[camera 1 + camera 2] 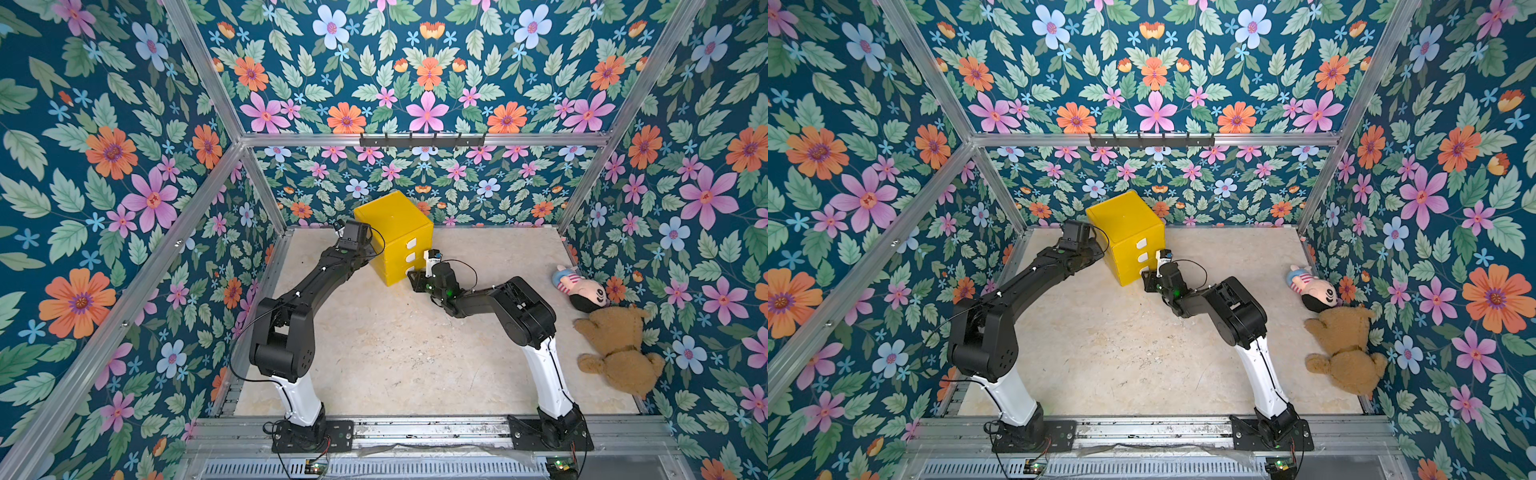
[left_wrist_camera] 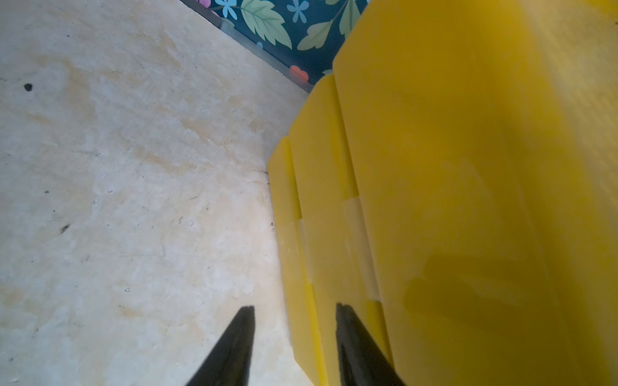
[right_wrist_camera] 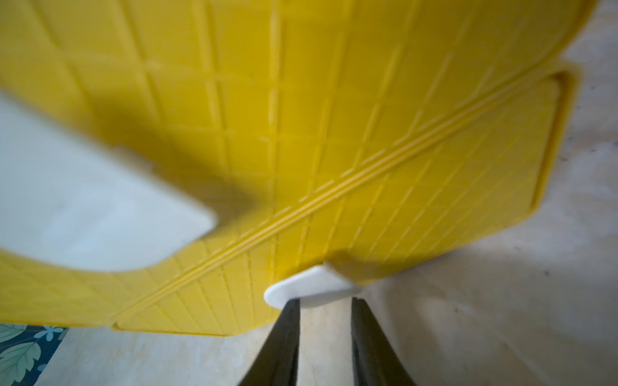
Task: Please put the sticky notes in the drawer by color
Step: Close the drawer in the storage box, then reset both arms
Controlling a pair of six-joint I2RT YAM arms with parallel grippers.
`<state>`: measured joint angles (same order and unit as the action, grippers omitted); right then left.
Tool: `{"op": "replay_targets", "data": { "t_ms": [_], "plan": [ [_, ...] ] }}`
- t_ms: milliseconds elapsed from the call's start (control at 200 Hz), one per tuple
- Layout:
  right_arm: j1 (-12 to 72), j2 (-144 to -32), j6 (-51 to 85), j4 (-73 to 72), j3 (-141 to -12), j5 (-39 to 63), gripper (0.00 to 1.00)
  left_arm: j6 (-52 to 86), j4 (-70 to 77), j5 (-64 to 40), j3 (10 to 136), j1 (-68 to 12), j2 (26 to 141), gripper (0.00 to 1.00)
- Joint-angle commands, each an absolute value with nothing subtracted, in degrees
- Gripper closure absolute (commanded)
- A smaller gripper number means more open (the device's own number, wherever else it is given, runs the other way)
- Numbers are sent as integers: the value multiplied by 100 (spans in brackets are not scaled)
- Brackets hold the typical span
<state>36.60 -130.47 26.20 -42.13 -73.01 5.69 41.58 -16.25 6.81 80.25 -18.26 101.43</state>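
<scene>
Right gripper [image 3: 324, 300]: jaws slightly parted, empty, tips at the bottom white tab handle [image 3: 309, 289] of the bright yellow plastic three-drawer cabinet [image 1: 395, 220] at the rear of the beige desk [image 1: 395, 353]. Left gripper [image 2: 294, 305]: parted, empty, beside the cabinet. All drawers appear shut. Sticky notes: none visible, presumably stowed.

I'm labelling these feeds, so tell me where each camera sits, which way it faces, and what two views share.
Top views: high behind both arms, looking down toward the back wall; table, cabinet, left arm and right arm all show.
Left wrist: on the left arm, looking past the open left gripper at the cabinet's plain side and the table.
Right wrist: on the right arm, low, facing the cabinet's front; open right gripper, tips at the bottom handle.
Shared: all four show the cabinet.
</scene>
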Motion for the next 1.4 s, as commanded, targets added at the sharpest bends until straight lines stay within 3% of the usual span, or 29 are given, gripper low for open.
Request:
{"op": "replay_targets", "data": {
  "t_ms": [0, 65, 220, 270, 340, 455, 700, 855, 1020, 1115, 1270, 1395],
  "plan": [
    [3674, -12970, 2823, -4448, -7267, 651, 67, 4078, -1509, 726, 7988, -1814, 10031, 50],
    [3674, -12744, 2832, -4623, -6967, 616, 65, 3984, -1454, 816, 7866, -1820, 9894, 42],
    [3672, -11813, 2808, -5141, -5725, 478, 50, 3322, -656, 964, 6835, -1841, 9049, 1],
    [3674, -11431, 2799, -5311, -5212, 374, 43, 2959, -261, 1060, 6324, -1859, 8644, 0],
    [3674, -10840, 2692, -5463, -4487, 204, 25, 2433, 347, 1305, 5493, -1881, 7968, 0],
    [3653, -9735, 2484, -5356, -3483, -205, 11, 1682, 1356, 1839, 4135, -1873, 7009, 0],
    [3485, -6814, 1716, -3911, -2275, -1977, 1, -486, 3977, 1844, 1888, -1786, 6172, 1],
    [2524, -5603, 805, -3979, -1598, -2418, 1, -1076, 5061, 1304, 1364, -1341, 6546, 1],
    [1435, -5647, 370, -4468, -1201, -2553, 1, -1116, 6406, 1006, 1057, -909, 7376, 1],
    [995, -5974, 141, -5058, -1040, -2552, 1, -834, 6435, 787, 1123, -765, 7750, 1],
    [198, -6901, 336, -6250, -853, -1948, 1, -653, 7840, 634, 999, -712, 8689, 1],
    [-111, -7728, 534, -6979, -846, -1270, 1, -438, 7511, 648, 1162, -542, 8734, 1]
  ]
}}
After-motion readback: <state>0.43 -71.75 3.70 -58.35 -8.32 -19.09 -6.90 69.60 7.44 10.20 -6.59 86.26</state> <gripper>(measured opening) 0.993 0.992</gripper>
